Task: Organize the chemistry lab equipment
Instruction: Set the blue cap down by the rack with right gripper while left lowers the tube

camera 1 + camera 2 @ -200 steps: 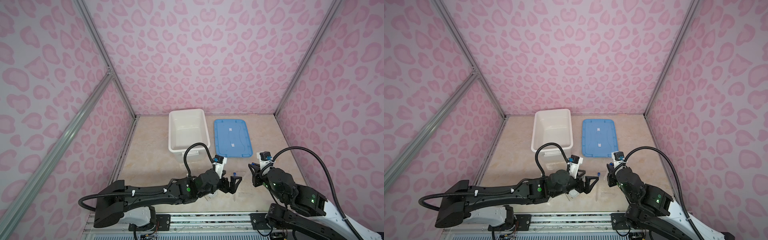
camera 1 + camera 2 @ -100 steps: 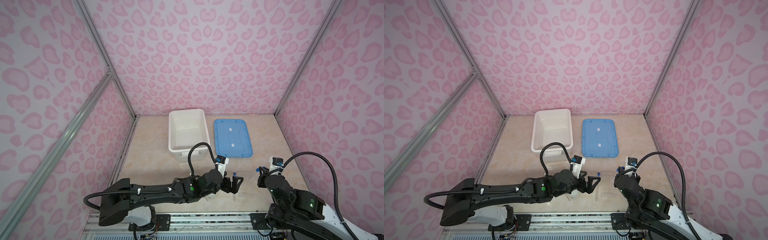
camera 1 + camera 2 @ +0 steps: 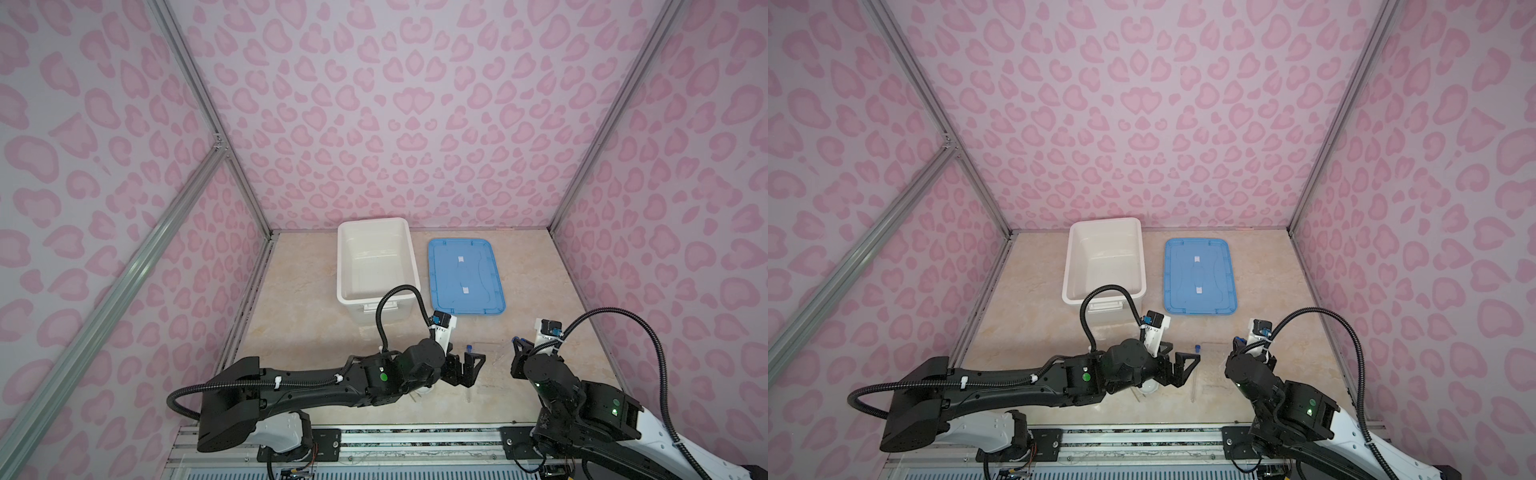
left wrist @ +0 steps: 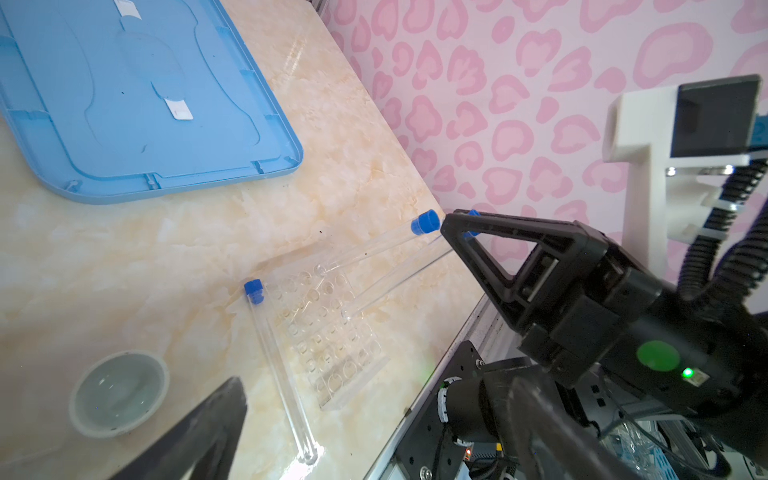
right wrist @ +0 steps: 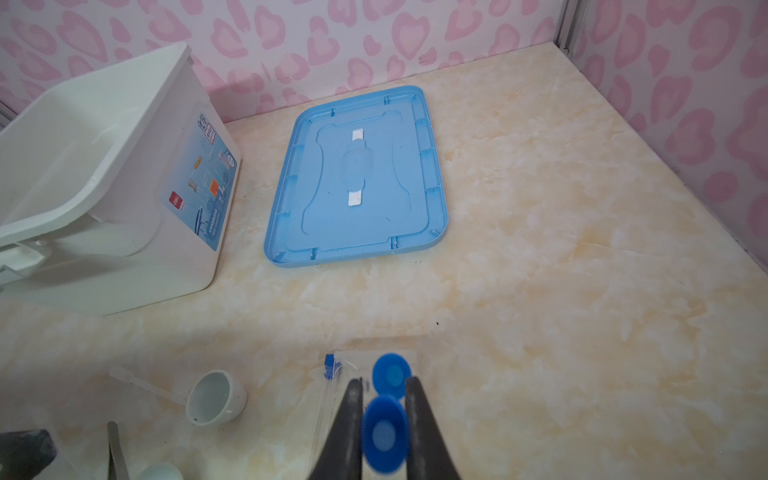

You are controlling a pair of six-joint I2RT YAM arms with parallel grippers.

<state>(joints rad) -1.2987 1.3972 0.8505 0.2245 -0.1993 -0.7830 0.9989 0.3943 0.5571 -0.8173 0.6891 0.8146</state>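
right pincer (image 5: 383,399) is clenched on the blue cap (image 5: 384,434) of a tube (image 4: 395,282) whose foot sits in the rack (image 4: 332,345), leaning. gripping at the cap likely leaves the clear shaft free to slide down its hole. a second tube (image 4: 374,249) leans in the rack just beside it. left pincer (image 3: 468,370) is spread wide and empty over the loose tube (image 4: 278,365), which lies flat on the table (image 4: 104,270) just beside the rack, so it is probably lined up to fetch it. a dish (image 4: 118,392) sits near the rack, beyond that tube.
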